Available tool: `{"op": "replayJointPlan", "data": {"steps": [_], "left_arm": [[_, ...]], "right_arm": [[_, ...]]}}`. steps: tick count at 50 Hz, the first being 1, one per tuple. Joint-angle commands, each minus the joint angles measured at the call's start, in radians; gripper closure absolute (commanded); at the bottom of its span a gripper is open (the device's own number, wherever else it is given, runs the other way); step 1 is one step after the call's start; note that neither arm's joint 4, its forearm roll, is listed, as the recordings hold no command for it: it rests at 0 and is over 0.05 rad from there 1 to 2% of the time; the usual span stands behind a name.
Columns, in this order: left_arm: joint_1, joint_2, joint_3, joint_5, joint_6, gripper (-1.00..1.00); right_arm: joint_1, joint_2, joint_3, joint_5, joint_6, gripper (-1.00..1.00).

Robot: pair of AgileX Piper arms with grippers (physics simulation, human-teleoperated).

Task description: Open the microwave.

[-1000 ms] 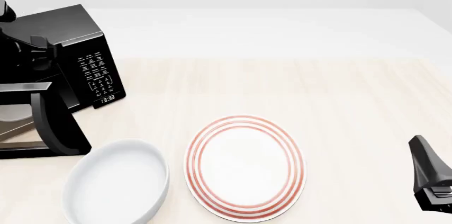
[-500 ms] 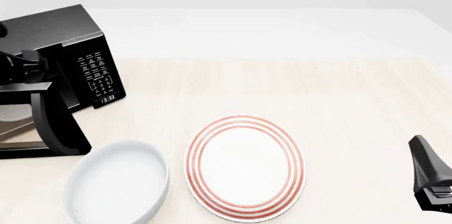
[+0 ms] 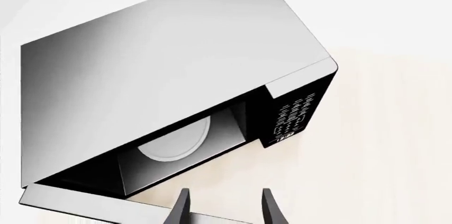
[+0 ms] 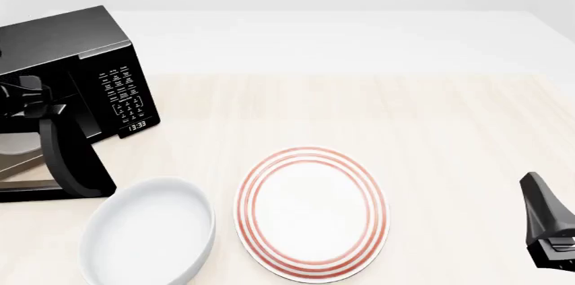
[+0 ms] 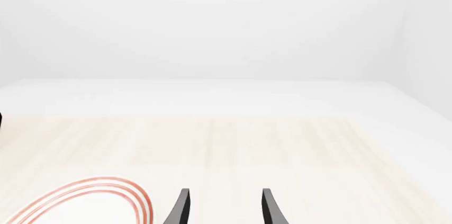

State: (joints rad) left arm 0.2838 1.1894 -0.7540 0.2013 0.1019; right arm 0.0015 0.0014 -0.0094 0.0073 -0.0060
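Sitting at the pale wood table's (image 4: 431, 110) far-left corner, microwave (image 4: 67, 42) door swung open; left gripper (image 3: 224, 205) spread, empty, by it. Right gripper (image 5: 224, 206) spread, empty. Plain white surroundings.

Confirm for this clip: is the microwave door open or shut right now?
Open. The microwave has its door swung out toward the camera, and the left wrist view shows the exposed cavity with its turntable.

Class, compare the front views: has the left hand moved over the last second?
Yes. Against the microwave, which stays put, the left hand has dropped lower, toward the top of the open door.
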Motion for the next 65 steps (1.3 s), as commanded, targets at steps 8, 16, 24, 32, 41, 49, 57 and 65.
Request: {"op": "replayJointPlan", "data": {"steps": [8, 16, 24, 32, 41, 49, 57, 65], "left_arm": [[0.008, -0.005, 0.033, -0.007, -0.006, -1.00], [0.008, -0.005, 0.038, -0.007, -0.006, -1.00], [0.007, -0.015, 0.047, -0.003, -0.004, -1.00], [0.009, -0.051, 0.058, 0.016, -0.001, -1.00], [0.010, -0.087, 0.090, 0.017, -0.005, -1.00], [0.010, -0.128, 0.103, 0.037, -0.004, -1.00], [-0.001, -0.152, 0.123, 0.028, -0.010, -1.00], [0.001, -0.178, 0.133, 0.044, -0.011, -1.00]], "right_arm": [[0.000, 0.000, 0.000, 0.000, 0.000, -1.00], [0.000, 0.000, 0.000, 0.000, 0.000, -1.00], [0.000, 0.000, 0.000, 0.000, 0.000, -1.00], [0.000, 0.000, 0.000, 0.000, 0.000, -1.00], [0.000, 0.000, 0.000, 0.000, 0.000, -1.00], [0.000, 0.000, 0.000, 0.000, 0.000, -1.00], [0.000, 0.000, 0.000, 0.000, 0.000, -1.00], [0.000, 0.000, 0.000, 0.000, 0.000, -1.00]]}}
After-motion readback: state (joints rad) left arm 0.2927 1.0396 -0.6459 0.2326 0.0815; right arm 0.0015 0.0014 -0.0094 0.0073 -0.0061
